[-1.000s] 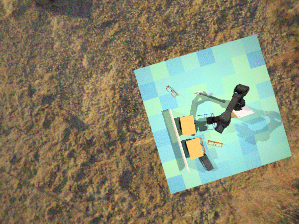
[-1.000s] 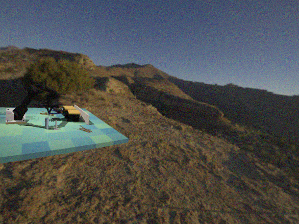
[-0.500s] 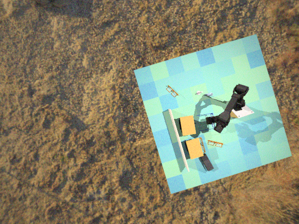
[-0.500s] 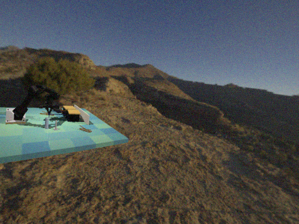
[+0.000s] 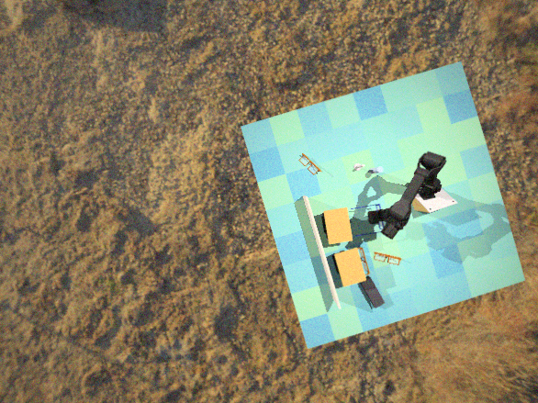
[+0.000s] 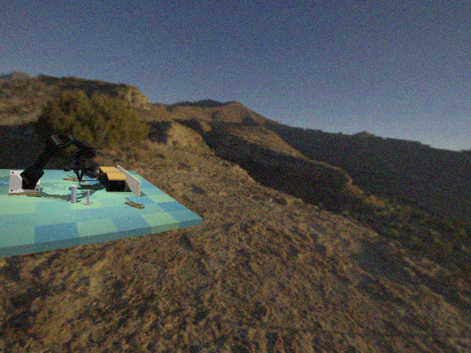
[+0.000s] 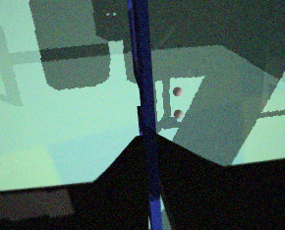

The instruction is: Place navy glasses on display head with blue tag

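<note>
The navy glasses (image 5: 379,207) (image 7: 142,64) are held at the front frame, with both temples pointing toward the upper head (image 5: 338,226) (image 6: 115,176) in the top view. The temple tips show close to that head's front edge; their height against it cannot be told. My gripper (image 5: 381,220) (image 6: 79,181) (image 7: 146,143) is shut on the navy glasses, in front of that head; the arm hides the middle of the frame from above. The other head (image 5: 350,266) (image 6: 108,170) stands beside it with brown-orange glasses (image 5: 364,263) at its front. No blue tag can be made out.
A pale upright panel (image 5: 321,251) (image 6: 129,180) stands behind both heads. Orange glasses (image 5: 387,259) lie near the arm, another orange pair (image 5: 310,164) (image 6: 134,203) farther off. A dark box (image 5: 372,292) lies by the other head. A pale cylinder (image 6: 73,194) and a thin post (image 6: 88,196) stand apart.
</note>
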